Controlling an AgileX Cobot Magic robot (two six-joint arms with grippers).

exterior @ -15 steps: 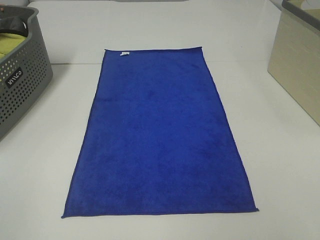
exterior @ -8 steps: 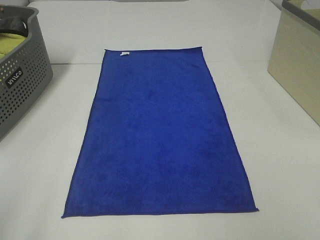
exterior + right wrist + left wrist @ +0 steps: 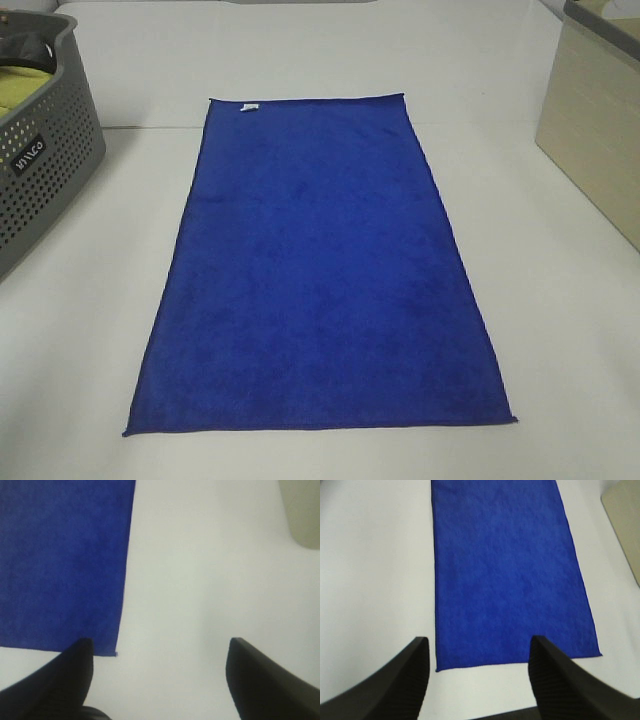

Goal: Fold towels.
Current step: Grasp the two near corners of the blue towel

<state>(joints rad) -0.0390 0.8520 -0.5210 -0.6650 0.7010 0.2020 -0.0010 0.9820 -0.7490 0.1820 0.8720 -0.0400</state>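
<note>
The royal-blue towel lies flat and fully spread on the white table, long axis running away from me, with a small white tag on its far short edge. No gripper shows in the exterior high view. In the left wrist view my left gripper is open and empty, held above the towel's near short edge. In the right wrist view my right gripper is open and empty over bare table beside the towel's near right corner.
A grey perforated basket holding a yellow-green cloth stands at the far left. A beige bin stands at the far right and shows in the wrist views too.
</note>
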